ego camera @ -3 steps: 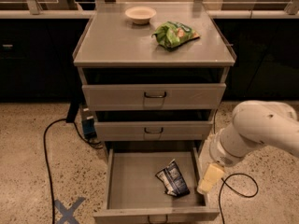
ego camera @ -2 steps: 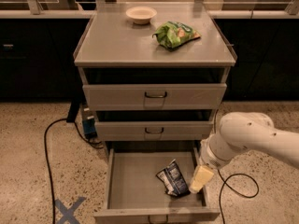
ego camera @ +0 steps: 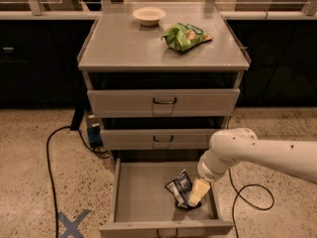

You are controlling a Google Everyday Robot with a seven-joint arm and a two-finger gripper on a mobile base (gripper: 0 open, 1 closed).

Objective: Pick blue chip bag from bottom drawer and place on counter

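Gripper (ego camera: 198,192): a pale cream, wedge-shaped tip lowered into the bottom drawer (ego camera: 143,192), lying over the right edge of the blue chip bag (ego camera: 179,186); whether the jaws are released or clenched cannot be told. The bag is a small, crinkled, glossy packet, dark blue with white and silver patches, lying flat on the drawer floor right of centre, toward the front; its print is too small to read. The drawer is pulled fully out: a wide, shallow tray of matte grey metal with a plain floor and low walls. A smooth white arm (ego camera: 257,155), rounded at its joint, enters from the right. Above, two shut grey drawers (ego camera: 163,102) (ego camera: 156,139) carry dark loop handles. The table (ego camera: 124,43), a flat grey rectangular top, bears a crumpled bright green snack bag (ego camera: 185,35) with orange print, lettering illegible, and behind it a shallow off-white bowl (ego camera: 149,16). Speckled terrazzo floor (ego camera: 29,182), crossed by black cables (ego camera: 49,157), shows a blue taped X (ego camera: 72,223).
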